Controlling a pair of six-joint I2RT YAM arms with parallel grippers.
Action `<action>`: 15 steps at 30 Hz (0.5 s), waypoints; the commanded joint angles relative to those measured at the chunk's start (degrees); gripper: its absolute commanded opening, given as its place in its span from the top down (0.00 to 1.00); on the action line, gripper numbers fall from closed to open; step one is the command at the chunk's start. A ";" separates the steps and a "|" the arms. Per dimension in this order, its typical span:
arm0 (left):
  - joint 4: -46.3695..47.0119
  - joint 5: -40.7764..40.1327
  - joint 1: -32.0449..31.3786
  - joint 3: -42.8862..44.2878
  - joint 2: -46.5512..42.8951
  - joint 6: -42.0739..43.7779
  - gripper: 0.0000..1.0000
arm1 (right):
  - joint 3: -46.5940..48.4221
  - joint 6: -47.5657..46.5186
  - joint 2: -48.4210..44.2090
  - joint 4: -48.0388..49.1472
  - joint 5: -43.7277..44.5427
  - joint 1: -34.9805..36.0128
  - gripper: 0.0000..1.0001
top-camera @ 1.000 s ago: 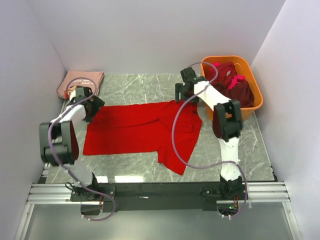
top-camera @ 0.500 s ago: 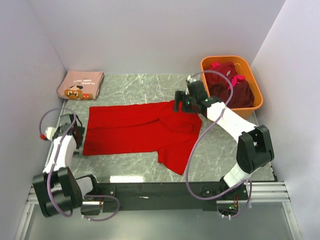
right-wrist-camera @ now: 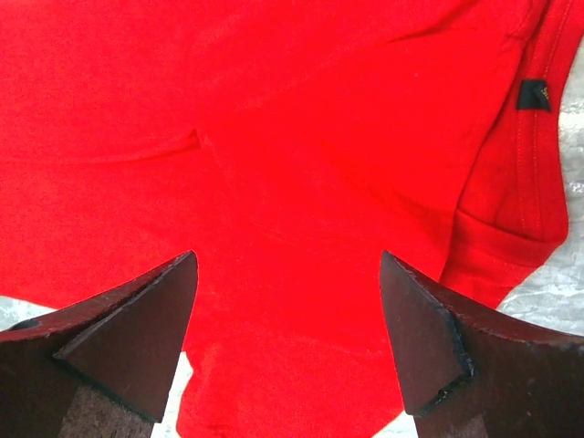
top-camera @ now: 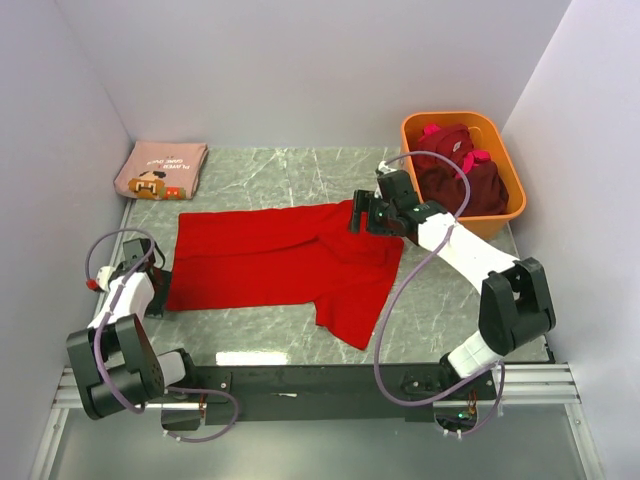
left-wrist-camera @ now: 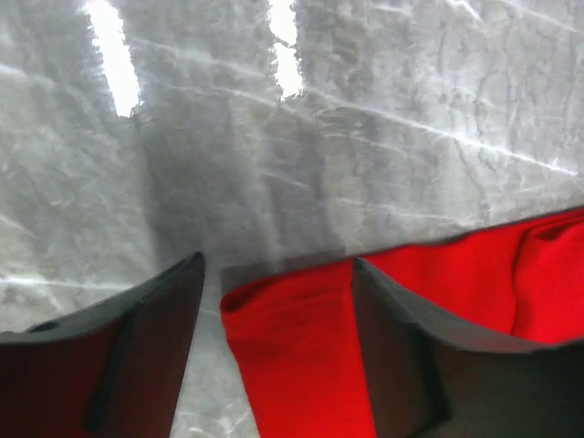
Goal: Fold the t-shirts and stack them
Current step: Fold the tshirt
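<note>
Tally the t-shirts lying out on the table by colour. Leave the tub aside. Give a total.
Red t-shirt, partly folded: 1
Dusty-pink t-shirt, folded: 1
Total: 2
Maroon t-shirts in the orange tub: too bunched to count.

The tee (top-camera: 270, 255) is bright red, the veined table (top-camera: 300, 175) grey.

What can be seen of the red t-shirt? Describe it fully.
The red t-shirt is plain, bright, soft cloth, partly folded on the marble table, one sleeve trailing toward the near edge. A small black label shows by its collar. The open left gripper straddles a hem corner; the open right gripper hovers over the collar end.
</note>
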 commanded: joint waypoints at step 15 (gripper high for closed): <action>11.50 7.09 0.34 -2.76 -0.03 6.63 0.99 | -10.97 -3.70 -11.00 -4.98 2.32 5.70 0.15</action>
